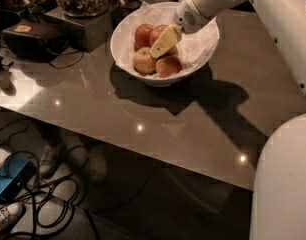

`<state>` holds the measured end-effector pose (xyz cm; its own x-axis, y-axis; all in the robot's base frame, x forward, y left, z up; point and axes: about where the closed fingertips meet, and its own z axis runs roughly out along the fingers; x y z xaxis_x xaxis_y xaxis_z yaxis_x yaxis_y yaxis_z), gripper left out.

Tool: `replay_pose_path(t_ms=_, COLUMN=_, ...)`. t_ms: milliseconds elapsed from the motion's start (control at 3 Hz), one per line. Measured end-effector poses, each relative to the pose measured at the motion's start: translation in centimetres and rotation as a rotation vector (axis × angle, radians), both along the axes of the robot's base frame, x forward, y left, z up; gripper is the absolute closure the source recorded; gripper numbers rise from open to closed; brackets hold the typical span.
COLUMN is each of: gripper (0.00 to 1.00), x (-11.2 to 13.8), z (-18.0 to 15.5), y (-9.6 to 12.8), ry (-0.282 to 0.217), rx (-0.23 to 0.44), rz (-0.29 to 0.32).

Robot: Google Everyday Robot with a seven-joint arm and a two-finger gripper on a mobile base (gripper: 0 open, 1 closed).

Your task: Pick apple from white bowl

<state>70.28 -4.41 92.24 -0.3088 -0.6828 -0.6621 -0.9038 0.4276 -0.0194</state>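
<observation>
1. Fingers: only one pale-yellow blade shows, angled down-left into the fruit. The pair is spread and closing; can't tell whether it holds anything.
2. Arm's gripper is inside the white bowl, tip low among the fruit, with the white wrist over the far-right rim. My read: the arm comes in from the right so it clears the rim and drops onto the pile from above.
3. Target apple, the red one partly hidden by the blade, sits at the back of the pile on the crinkled paper. It is just beside the blade tip and looks not yet lifted.
4. Neighbours:
   - The yellowish apple is touching it on the near left.
   - The darker red apple is left of it.
   - The orange-red apple is at the near side of the pile.
5. Fruit is bunched in the bowl's left half, so the tight spacing probably forces a steep entry.
6. Writing: the tan sticker on the black device is unreadable. No brand is legible on the arm, the bowl or the blue box.
</observation>
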Motion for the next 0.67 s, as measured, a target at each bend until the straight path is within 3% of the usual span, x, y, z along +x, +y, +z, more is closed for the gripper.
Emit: replay_pose_path(t_ms=667, gripper=0.71, x=0.02, z=-0.05, y=0.01, ry=0.001, rx=0.001, rz=0.000)
